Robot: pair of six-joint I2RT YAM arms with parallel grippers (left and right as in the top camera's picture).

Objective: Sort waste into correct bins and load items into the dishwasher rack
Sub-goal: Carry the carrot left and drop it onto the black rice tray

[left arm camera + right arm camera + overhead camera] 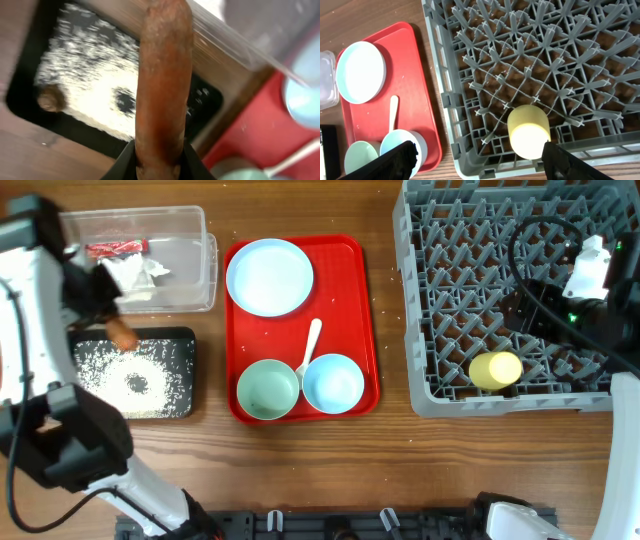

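My left gripper point(159, 167) is shut on the orange carrot point(162, 85) and holds it above the black tray point(135, 372), which holds white rice grains point(130, 375) and a small brown scrap point(50, 97). The clear tub point(145, 258) holds the red wrapper point(116, 249) and white tissue point(135, 275). On the red tray point(300, 325) lie the pale blue plate point(269, 276), two bowls point(268, 389) point(333, 382) and the white spoon point(309, 344). The yellow cup point(495, 369) lies in the grey rack point(500, 290). My right gripper point(477, 160) is open above the rack.
The rack's upright pegs fill the right side of the table. The red tray sits between the bins and the rack. The carrot also shows in the overhead view point(122, 333) at the black tray's far edge.
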